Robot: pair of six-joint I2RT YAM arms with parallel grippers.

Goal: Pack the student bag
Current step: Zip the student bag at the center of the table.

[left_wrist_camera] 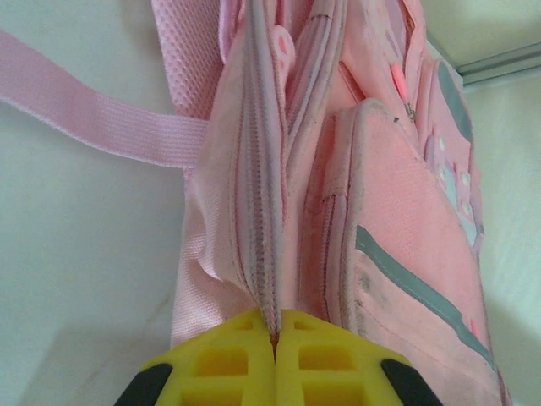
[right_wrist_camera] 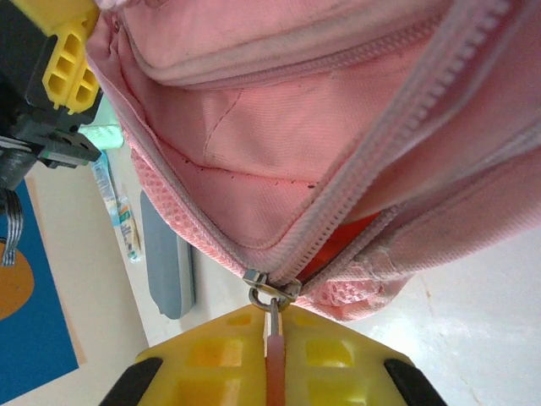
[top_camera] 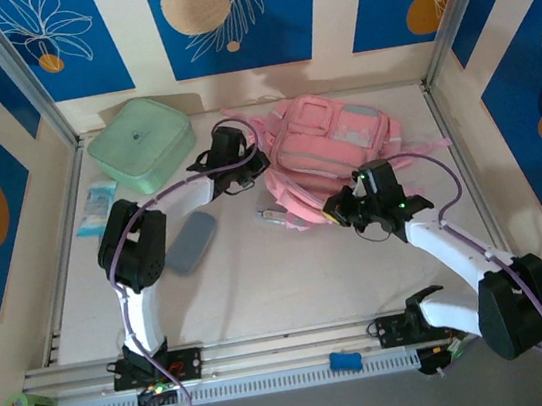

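The student bag, pink with a pale grey-blue panel, lies at the back middle of the table. My left gripper is at its left side, and the yellow fingertips are shut on a zip seam of the bag. At the bag's near corner, my right gripper is shut on the pink zip pull of the main zip. That zip stands partly open on the bag, with something orange showing inside.
A mint green square zip case sits at the back left. A grey-blue flat case lies near the left arm, with a small printed packet beside the left wall. A blue item rests on the front rail.
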